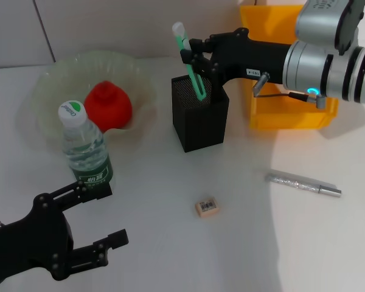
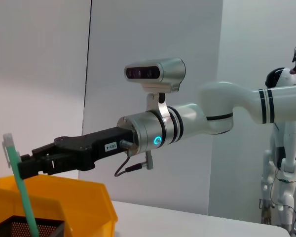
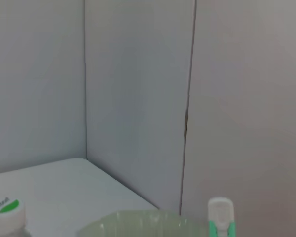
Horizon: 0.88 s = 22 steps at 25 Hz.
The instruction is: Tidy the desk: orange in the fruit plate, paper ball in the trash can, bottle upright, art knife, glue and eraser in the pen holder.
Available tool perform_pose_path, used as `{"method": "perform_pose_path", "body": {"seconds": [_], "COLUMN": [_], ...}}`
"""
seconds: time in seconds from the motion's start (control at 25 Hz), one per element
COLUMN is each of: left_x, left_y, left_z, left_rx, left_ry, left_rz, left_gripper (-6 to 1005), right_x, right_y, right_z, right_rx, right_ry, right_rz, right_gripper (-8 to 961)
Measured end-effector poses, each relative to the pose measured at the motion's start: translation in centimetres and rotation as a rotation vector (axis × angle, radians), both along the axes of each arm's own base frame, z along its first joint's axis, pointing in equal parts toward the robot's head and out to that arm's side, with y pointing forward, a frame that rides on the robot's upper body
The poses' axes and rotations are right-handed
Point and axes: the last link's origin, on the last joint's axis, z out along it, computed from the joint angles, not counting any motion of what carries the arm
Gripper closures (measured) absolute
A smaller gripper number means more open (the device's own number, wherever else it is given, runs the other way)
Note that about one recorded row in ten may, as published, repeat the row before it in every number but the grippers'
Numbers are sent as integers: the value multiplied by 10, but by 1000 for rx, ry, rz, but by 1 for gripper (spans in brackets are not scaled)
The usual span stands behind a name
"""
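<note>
Right gripper: black gripper (image 1: 191, 56) closed on the upper part of a slim green-and-white art knife (image 1: 190, 61), pinching it high so the lower end can go into the holder first.
Art knife: tilted, cap end up and away, lower tip already inside the mouth of the black mesh square pen holder (image 1: 200, 111); not let go yet, I judge.
Right arm: reaches in level from the right, silver forearm (image 1: 328, 61) passing in front of the orange plastic bin (image 1: 292, 112), wrist stretched out over the holder.
Left gripper: black gripper (image 1: 94, 216) low at the near left, fingers spread and empty, just in front of the bottle; idle, by the look of it.
Bottle: clear plastic water bottle with white cap and green label (image 1: 85, 149), already upright beside the plate.
Fruit plate: pale green wavy-rimmed plate (image 1: 48, 79) with a red-orange rounded fruit-like object (image 1: 108, 105) resting in it.
Eraser: small tan block (image 1: 207, 207) lying on the white table (image 1: 170, 243), near the holder, yet to be picked up.
Silver pen-like stick: (image 1: 303, 184) lies on the table to the right; possibly the glue, I cannot tell.
Paper ball: none in view.
</note>
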Motion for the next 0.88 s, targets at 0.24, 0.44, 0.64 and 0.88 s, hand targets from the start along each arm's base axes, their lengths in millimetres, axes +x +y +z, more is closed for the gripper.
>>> {"method": "perform_pose_path", "body": {"seconds": [0.24, 0.44, 0.64, 0.88], "left_x": [0, 0, -1, -4], "left_y": [0, 0, -3, -7], "left_z": [0, 0, 0, 0], "left_rx": [1, 1, -8, -9], "left_ry": [1, 1, 4, 3], "left_rz": [0, 0, 1, 13], "left_gripper": [215, 215, 215, 215], "right_x": [2, -4, -21, -53], "right_y": [-1, -7, -18, -38], "right_z": [0, 10, 36, 71], "right_rx": [1, -21, -147, -371], "right_ry": [-2, 25, -56, -362], "right_rz": [-6, -3, -22, -29], "right_gripper": [612, 554, 319, 177]}}
